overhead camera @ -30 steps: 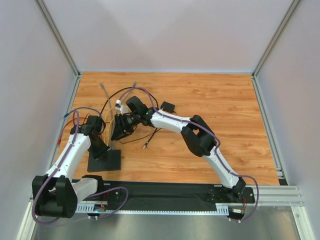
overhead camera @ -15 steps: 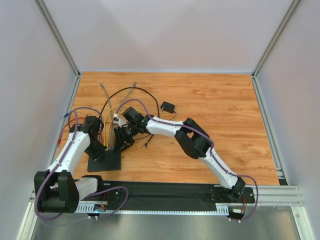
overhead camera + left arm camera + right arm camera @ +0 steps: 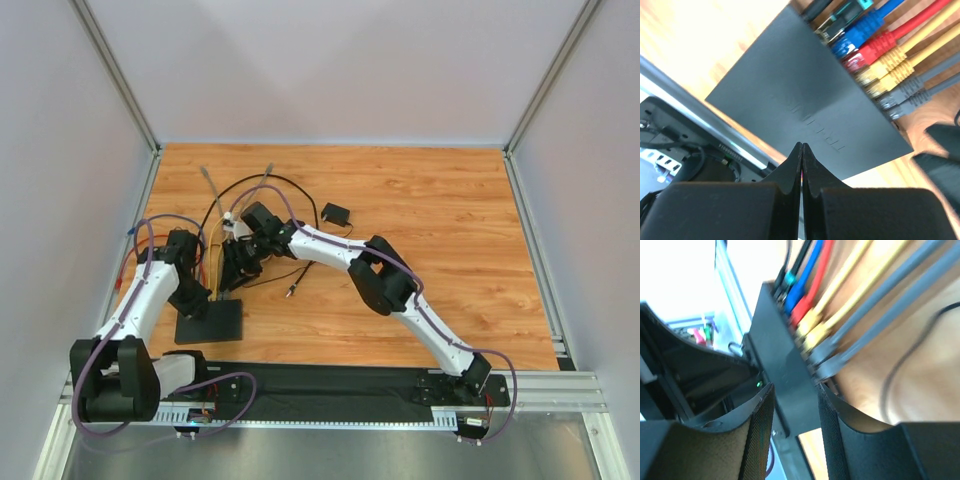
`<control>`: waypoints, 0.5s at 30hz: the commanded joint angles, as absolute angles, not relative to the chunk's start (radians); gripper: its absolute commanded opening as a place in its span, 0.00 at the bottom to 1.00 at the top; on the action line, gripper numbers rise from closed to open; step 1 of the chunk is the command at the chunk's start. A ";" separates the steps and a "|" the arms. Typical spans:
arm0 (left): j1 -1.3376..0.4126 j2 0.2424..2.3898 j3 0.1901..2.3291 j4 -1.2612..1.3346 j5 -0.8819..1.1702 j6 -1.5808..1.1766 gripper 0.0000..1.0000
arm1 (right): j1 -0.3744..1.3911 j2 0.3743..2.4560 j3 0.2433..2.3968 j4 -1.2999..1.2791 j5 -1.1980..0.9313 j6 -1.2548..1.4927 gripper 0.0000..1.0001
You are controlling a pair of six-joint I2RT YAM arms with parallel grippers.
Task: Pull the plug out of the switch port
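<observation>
The switch port (image 3: 218, 322) is a flat black box lying near the table's front left. Along its far edge (image 3: 790, 95) sits a row of plugs (image 3: 875, 60): teal, blue, red, two yellow and two grey. My left gripper (image 3: 197, 303) is shut, its tips (image 3: 801, 146) pressed down on the box top. My right gripper (image 3: 230, 282) hovers at the socket edge, open (image 3: 795, 397). The box end (image 3: 785, 375) shows in the gap between its fingers. The grey plugs (image 3: 827, 362) lie just past the right finger's tip, and nothing is clamped.
Coloured and grey cables (image 3: 212, 190) run from the plugs toward the back of the table. A small black adapter block (image 3: 335, 213) with a thin cord lies right of them, and a loose cord end (image 3: 289, 293) is nearby. The black base rail (image 3: 330, 390) runs along the front edge.
My right gripper has come down and to the left, from over the cables to the switch's socket edge. The left gripper has stayed shut on the box top.
</observation>
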State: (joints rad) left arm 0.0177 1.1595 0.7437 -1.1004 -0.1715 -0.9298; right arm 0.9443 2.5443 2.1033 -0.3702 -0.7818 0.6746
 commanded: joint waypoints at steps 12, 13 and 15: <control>0.038 1.212 0.694 -1.031 -0.156 -0.946 0.00 | 0.988 2.536 1.994 -0.420 -0.827 0.606 0.38; 0.040 1.206 0.684 -1.029 -0.155 -0.951 0.00 | 0.992 2.530 1.990 -0.416 -0.833 0.610 0.38; 0.049 1.201 0.660 -1.019 -0.146 -0.948 0.00 | 0.996 2.511 1.974 -0.387 -0.809 0.643 0.38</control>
